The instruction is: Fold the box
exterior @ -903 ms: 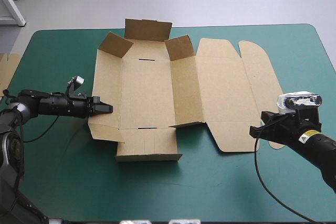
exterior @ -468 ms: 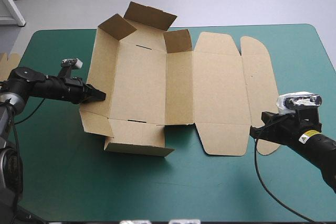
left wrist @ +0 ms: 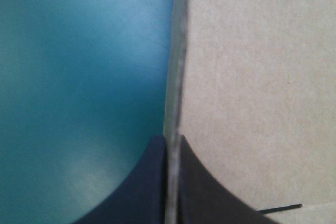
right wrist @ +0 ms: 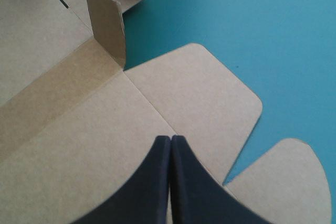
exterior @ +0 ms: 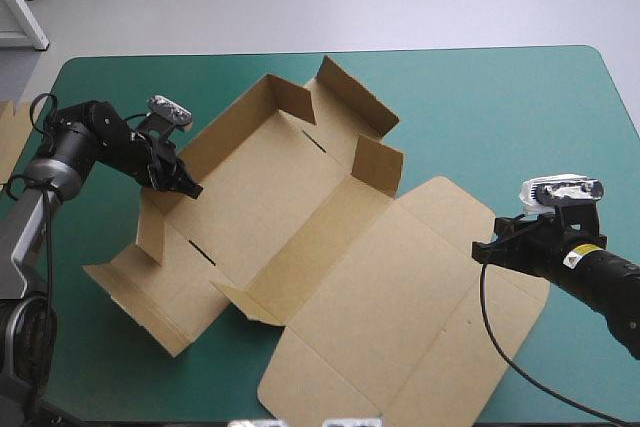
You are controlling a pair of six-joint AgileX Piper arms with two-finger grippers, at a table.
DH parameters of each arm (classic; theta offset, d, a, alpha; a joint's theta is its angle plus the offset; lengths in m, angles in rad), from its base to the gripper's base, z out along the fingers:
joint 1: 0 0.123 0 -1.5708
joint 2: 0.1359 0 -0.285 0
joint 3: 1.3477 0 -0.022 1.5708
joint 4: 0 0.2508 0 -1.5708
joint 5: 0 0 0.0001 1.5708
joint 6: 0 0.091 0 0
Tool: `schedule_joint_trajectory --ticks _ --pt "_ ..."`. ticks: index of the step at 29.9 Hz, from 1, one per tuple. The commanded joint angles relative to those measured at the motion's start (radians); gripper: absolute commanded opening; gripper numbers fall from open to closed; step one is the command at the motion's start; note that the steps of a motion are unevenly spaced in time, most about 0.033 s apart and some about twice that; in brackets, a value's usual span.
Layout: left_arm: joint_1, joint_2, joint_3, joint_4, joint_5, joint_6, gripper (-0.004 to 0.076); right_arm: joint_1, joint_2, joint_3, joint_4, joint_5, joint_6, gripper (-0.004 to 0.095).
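Brown box (exterior: 380, 287) askew, long axis far-right to near-left

text: none readable | yellow sticker (exterior: 575, 259) on right arm (exterior: 605, 277); too small to read

One lid corner of the box (exterior: 400, 297) runs off the high view's near edge. Its wall edge between the jaws of the left gripper (left wrist: 172, 142) is a blur. The spare board (exterior: 10, 132) at the counter's (exterior: 500, 97) left edge is cut off there
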Motion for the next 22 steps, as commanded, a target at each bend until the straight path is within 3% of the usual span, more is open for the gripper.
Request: schedule_joint_trajectory --ticks 1,7,13,22 --pt "-0.013 -0.015 -0.128 -0.011 -0.077 -0.016 -0.001 -0.001 -0.002 -0.033 0.014 -0.042 -0.006 -0.0019" --pt "-0.143 0.091 -0.3 0.069 -0.042 0.005 -0.001 -0.001 -0.002 -0.033 0.018 -0.021 -0.006 -0.0019" --pt "-0.306 0.148 -0.314 0.225 -0.003 -0.005 -0.001 -0.001 -0.002 -0.033 0.018 0.01 -0.006 -0.0019" --pt "-0.329 0.018 -0.314 0.373 -0.013 -0.082 -0.001 -0.001 -0.002 -0.033 0.018 0.011 -0.006 -0.0019"
